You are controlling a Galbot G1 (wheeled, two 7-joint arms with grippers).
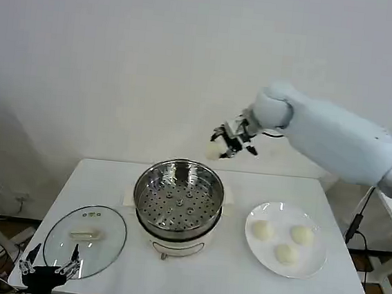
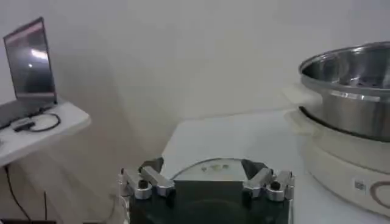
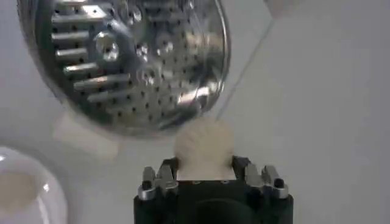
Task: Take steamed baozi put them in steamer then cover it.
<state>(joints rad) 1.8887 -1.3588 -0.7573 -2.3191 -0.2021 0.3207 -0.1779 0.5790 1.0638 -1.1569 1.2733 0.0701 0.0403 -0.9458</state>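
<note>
At the near left corner of the table (image 1: 239,276), the left gripper (image 1: 49,266) waits in the air by the edge; its jaws stand wide apart and hold nothing; in the left wrist view the same gripper (image 2: 207,182) shows its two fingers spread, with the glass lid (image 2: 210,167) lying flat just past them.

Up high, the right gripper (image 1: 227,144) hangs in the air above the far rim of the steamer (image 1: 178,199); its jaws are closed on one bun (image 1: 214,151); in the right wrist view that gripper (image 3: 207,173) squeezes the bun (image 3: 204,145) between its fingers, and the bun pokes out in front, round, cream-white and a bit fuzzy at the edge; the steamer (image 3: 131,61) sits below it there.

The steamer is a shiny metal pot on a white base, in the middle of the table; its floor is a tray full of small holes; no bun lies in it.

The lid (image 1: 85,239) rests on the table left of the steamer, near it but not touching.

A white plate (image 1: 309,266) sits right of the steamer; three more buns (image 1: 285,253) lie on it, apart from each other, all smooth and pale.
</note>
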